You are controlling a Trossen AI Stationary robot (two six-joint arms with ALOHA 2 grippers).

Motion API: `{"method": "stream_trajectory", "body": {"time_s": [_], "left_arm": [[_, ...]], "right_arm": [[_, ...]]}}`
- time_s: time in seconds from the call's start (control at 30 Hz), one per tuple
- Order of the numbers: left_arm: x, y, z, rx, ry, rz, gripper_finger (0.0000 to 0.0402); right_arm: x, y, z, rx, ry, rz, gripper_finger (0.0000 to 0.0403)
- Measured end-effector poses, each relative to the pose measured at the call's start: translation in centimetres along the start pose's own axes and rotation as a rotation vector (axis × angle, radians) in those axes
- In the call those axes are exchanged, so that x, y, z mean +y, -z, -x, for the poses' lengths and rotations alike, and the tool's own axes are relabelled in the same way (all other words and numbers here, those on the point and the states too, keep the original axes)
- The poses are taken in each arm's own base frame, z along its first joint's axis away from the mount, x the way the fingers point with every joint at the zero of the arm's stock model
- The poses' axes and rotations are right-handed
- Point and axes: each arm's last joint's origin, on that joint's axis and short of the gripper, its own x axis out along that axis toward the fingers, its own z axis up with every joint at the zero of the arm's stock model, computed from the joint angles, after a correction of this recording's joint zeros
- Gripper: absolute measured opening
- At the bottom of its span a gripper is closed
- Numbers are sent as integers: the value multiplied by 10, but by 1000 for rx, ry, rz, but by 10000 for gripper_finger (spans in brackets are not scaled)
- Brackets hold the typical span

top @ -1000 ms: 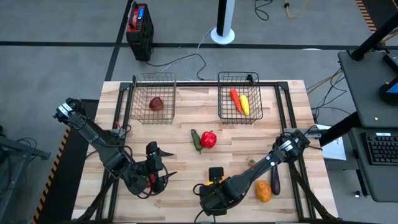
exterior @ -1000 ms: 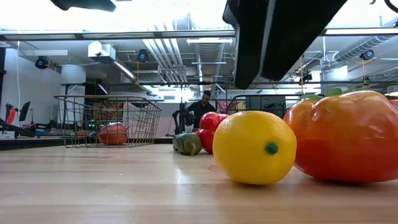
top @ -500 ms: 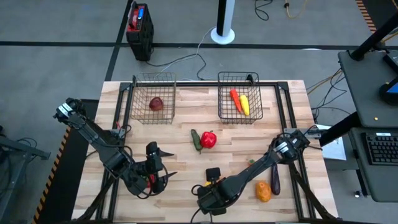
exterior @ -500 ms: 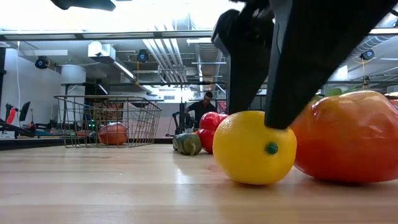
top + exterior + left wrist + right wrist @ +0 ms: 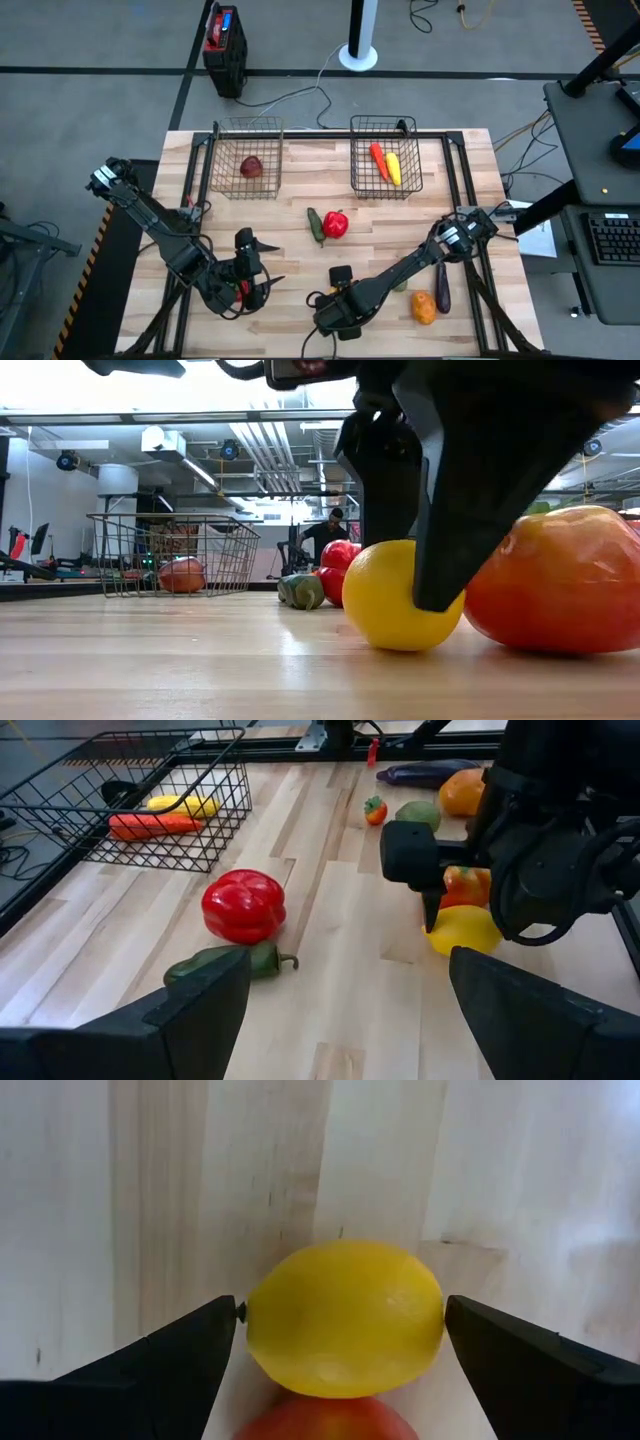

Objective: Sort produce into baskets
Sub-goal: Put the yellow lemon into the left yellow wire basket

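While red fruit lies in left basket

Lemon sits between end effector fingers (tomato touching).

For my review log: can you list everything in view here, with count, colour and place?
Baskets: two, dark wire, table's far side.
Red fruit: one, in left basket.
Carrot and yellow piece: in right basket.
Red pepper, green pepper: mid-table.
Lemon: yellow, near edge.
Orange tomato-like piece: beside lemon.
Eggplant: purple, right side.
Orange fruit: right near corner.
Left gripper: open, idle, near-left.
Right gripper: open, straddling lemon.
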Motion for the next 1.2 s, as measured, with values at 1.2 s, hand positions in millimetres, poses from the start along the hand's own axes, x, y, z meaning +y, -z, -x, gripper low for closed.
{"method": "stream_trajectory", "body": {"time_s": [1.2], "left_arm": [[-16,15,3,-67,88,-146,322]], "right_arm": [[-12,-39,22,-375,-208,85,308]]}}
